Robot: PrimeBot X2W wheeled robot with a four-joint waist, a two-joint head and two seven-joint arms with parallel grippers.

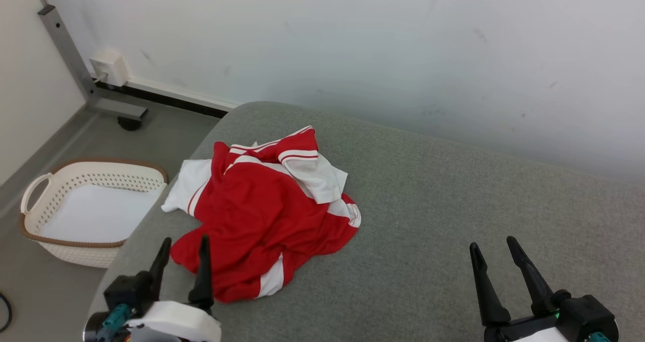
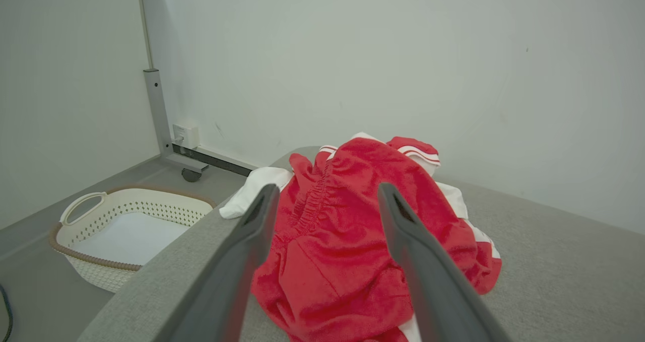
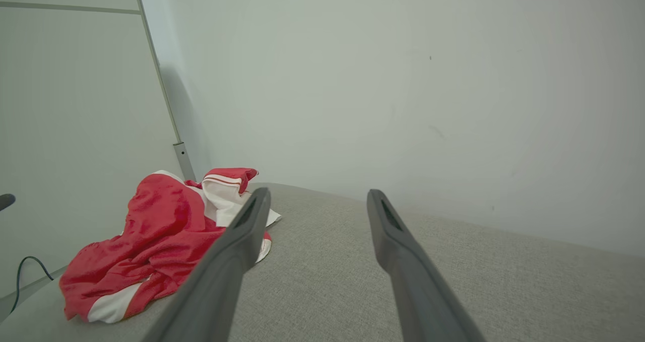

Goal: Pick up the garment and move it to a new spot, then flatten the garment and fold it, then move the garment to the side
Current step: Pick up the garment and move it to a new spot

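A crumpled red and white garment (image 1: 262,211) lies on the left part of the grey padded table (image 1: 453,201). My left gripper (image 1: 185,241) hovers open at the garment's near left edge, with nothing between its fingers. In the left wrist view the garment (image 2: 342,231) lies straight ahead between and beyond the spread fingers (image 2: 247,241). My right gripper (image 1: 491,245) is open over bare table at the lower right, well apart from the cloth. In the right wrist view the garment (image 3: 151,236) sits off to the left of that gripper (image 3: 317,196).
A cream perforated laundry basket (image 1: 75,201) stands on the floor left of the table, also in the left wrist view as a basket (image 2: 121,226). A white wall (image 1: 378,45) runs close behind the table. A metal post (image 1: 65,45) and wall socket (image 1: 108,66) are at the back left.
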